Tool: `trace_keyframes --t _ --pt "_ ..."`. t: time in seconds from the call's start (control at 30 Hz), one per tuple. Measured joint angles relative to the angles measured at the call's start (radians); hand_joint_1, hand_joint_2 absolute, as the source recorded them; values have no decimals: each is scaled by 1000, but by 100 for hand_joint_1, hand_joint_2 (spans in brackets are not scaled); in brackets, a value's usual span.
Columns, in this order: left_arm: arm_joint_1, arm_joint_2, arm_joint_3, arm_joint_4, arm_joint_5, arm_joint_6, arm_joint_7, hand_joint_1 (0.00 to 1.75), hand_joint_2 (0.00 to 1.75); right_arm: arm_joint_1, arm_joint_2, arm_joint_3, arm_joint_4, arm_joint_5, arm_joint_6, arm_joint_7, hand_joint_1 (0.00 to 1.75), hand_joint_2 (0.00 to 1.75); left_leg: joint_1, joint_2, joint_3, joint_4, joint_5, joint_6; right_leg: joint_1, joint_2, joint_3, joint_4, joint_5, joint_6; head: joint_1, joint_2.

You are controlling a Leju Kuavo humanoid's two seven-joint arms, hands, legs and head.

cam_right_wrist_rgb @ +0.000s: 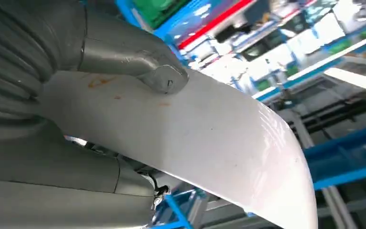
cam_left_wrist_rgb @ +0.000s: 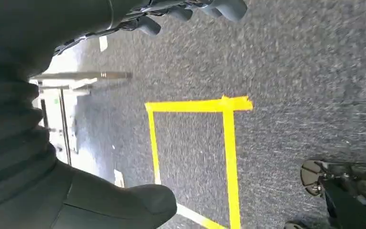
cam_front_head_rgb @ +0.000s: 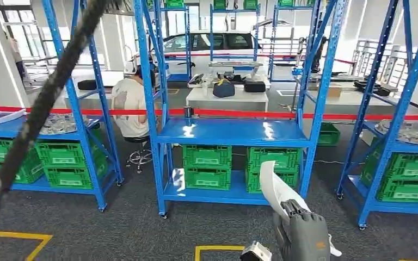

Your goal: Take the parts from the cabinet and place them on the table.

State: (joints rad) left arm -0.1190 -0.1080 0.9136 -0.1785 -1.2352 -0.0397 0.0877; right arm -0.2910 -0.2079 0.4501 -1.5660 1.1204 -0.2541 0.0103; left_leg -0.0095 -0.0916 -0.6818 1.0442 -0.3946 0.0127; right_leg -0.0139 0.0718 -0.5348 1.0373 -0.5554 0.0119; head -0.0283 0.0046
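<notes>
One white part (cam_front_head_rgb: 275, 187) is held in the right hand (cam_front_head_rgb: 303, 231), at about 5 o'clock in the head view. The part is long, flat and curved, and it rises from the hand toward 11 o'clock, in front of the middle rack (cam_front_head_rgb: 234, 132). From the right wrist, the thumb (cam_right_wrist_rgb: 138, 62) presses on one face of the part (cam_right_wrist_rgb: 209, 143) and the palm is under the other face, so the hand is clamped on it.

The left hand (cam_left_wrist_rgb: 76, 143) hangs over the grey carpet (cam_left_wrist_rgb: 305, 71). Its thumb (cam_left_wrist_rgb: 138, 200) and the dark fingers (cam_left_wrist_rgb: 190, 12) are apart and hold nothing. Yellow tape (cam_left_wrist_rgb: 228, 143) lies on the floor beneath it.

Green crates (cam_front_head_rgb: 207, 166) stand on the low shelf of the rack. At 10 o'clock a person (cam_front_head_rgb: 129, 106) sits on a stool, behind a red barrier tape (cam_front_head_rgb: 239, 113).
</notes>
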Motion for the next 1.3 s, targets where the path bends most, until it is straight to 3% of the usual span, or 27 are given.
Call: trace_keyframes --t 0.1,0.13,0.17,0.2,0.27,0.3,0.33,0.37,0.43,0.47,0.5,0.63,0.67,0.7,0.73,0.8,0.83,0.9,0.93,0.97,1.0,1.07,1.13,1.17,1.2,1.23,1.3 --pt "7 2 0 0 0 0 0 0 175 -9 7 1 6 -2 0 1 175 175 3 -26 -3 -16 15 -17 6 -34 -2 8 6 -22 -3 0" --pt "11 6 0 0 0 0 0 0 175 -9 10 2 7 -2 -2 3 175 175 3 -26 -13 -13 19 -22 -2 -50 1 3 15 -32 -3 0" --pt "12 3 0 2 -1 -3 1 0 175 -7 10 3 7 -2 -4 3 175 175 -1 27 -19 8 -2 -25 -3 -58 1 2 20 -39 -5 0" --pt "10 3 0 1 -4 -3 3 0 175 -3 10 3 7 -2 -9 4 175 175 1 60 -39 60 -45 -31 -3 -71 -2 1 22 -44 -7 0" --pt "5 3 0 1 -14 -5 8 0 175 7 10 3 8 -2 -13 4 175 175 9 81 -95 210 -129 -42 -2 -96 -7 1 23 -45 -7 0" --pt "4 3 0 1 -15 -7 10 0 175 12 10 3 8 -2 -16 4 175 175 13 84 -116 273 -154 -46 -3 -109 -9 2 24 -44 -8 0" --pt "4 3 0 1 -16 -10 11 0 175 18 10 3 8 -1 -18 3 175 175 17 86 -117 295 -157 -48 -3 -123 -10 2 24 -44 -8 0" --pt "4 4 0 1 -18 -10 11 0 175 20 10 3 8 -1 -19 4 175 175 20 88 -98 271 -142 -50 -4 -134 -10 2 24 -42 -8 0" --pt "2 5 -2 1 -22 -12 14 0 175 19 10 3 9 -1 -20 4 175 175 22 110 6 106 -74 -50 -7 -160 -7 2 21 -36 -7 0" --pt "-1 6 -2 1 -22 -14 16 0 175 18 10 3 9 -1 -20 5 175 175 21 152 57 18 -57 -49 -7 -171 -1 2 18 -30 -8 0" --pt "-5 5 -2 1 -21 -16 17 0 175 18 10 3 9 -1 -20 5 175 175 7 176 70 4 -72 -41 2 -179 -1 3 14 -22 -8 0" --pt "-5 5 -1 1 -19 -15 21 0 175 14 11 4 9 -2 -18 8 175 175 10 123 61 -6 -63 -12 1 -216 15 -10 12 5 -4 0" --pt "-4 3 -1 1 -14 -15 23 0 175 11 12 4 9 -2 -16 9 175 175 15 112 65 -11 -58 -6 -4 -160 15 2 1 13 -3 0" --pt "-5 3 -1 1 -11 -15 22 0 175 11 13 5 9 -2 -15 11 175 175 16 103 64 -12 -57 0 -6 -111 -2 37 -23 13 -4 0" --pt "-7 4 -1 1 -11 -15 19 0 175 14 13 6 10 -2 -11 14 175 175 16 93 63 -12 -56 7 -6 -87 -38 110 -62 11 -1 0" --pt "-9 4 -1 1 -12 -15 18 0 175 24 13 6 15 -2 -8 19 175 175 11 64 61 -12 -55 12 -2 -76 -121 269 -121 11 -1 0" --pt "-8 4 -1 1 -12 -15 18 0 175 29 13 7 16 -2 -8 17 175 175 9 47 60 -11 -55 13 -2 -76 -144 301 -118 9 -2 0" --pt "-3 4 0 1 -10 -15 19 0 175 30 13 8 22 -5 -8 17 175 175 7 17 60 -8 -53 12 -1 -72 -116 222 -49 2 -2 0" --pt "-2 4 0 1 -10 -15 17 0 175 29 13 8 24 -5 -10 16 175 175 7 -2 60 -4 -52 10 -1 -58 -68 116 10 -4 -1 0" --pt "-3 4 0 1 -12 -15 17 0 175 28 13 8 24 -5 -10 16 175 175 8 -13 58 -2 -52 8 -1 -19 -32 39 43 -9 -1 0" --pt "-3 3 0 2 -13 -15 17 0 175 28 13 8 25 -5 -11 14 175 175 7 -23 54 1 -50 2 -5 25 -25 16 25 -10 -1 0" --pt "-2 5 0 1 -12 -15 17 0 175 28 13 8 26 -8 -11 15 175 175 10 -45 44 -2 -44 -13 4 -1 -26 8 32 -11 0 0" --pt "4 5 0 1 -10 -15 16 0 175 26 13 8 26 -9 -11 14 175 175 10 -70 35 -11 -35 -29 3 -22 -24 1 40 -23 0 0" --pt "6 8 0 1 -9 -15 16 0 175 25 16 8 26 -9 -11 15 175 175 11 -40 33 -1 -38 -28 -5 -40 -18 -10 48 -31 0 0" --pt "5 6 0 2 -9 -15 16 0 175 27 16 8 26 -9 -12 14 175 175 6 26 19 28 -63 -34 -4 -51 -15 -15 49 -37 -2 0" --pt "2 5 0 2 -9 -15 14 0 175 26 16 8 26 -9 -14 14 175 175 8 60 -6 81 -99 -41 -3 -65 -15 -16 49 -43 0 0" --pt "-1 5 0 2 -9 -15 13 0 175 30 16 8 27 -9 -14 14 175 175 17 80 -75 232 -172 -55 -2 -97 -15 -16 47 -44 0 0"
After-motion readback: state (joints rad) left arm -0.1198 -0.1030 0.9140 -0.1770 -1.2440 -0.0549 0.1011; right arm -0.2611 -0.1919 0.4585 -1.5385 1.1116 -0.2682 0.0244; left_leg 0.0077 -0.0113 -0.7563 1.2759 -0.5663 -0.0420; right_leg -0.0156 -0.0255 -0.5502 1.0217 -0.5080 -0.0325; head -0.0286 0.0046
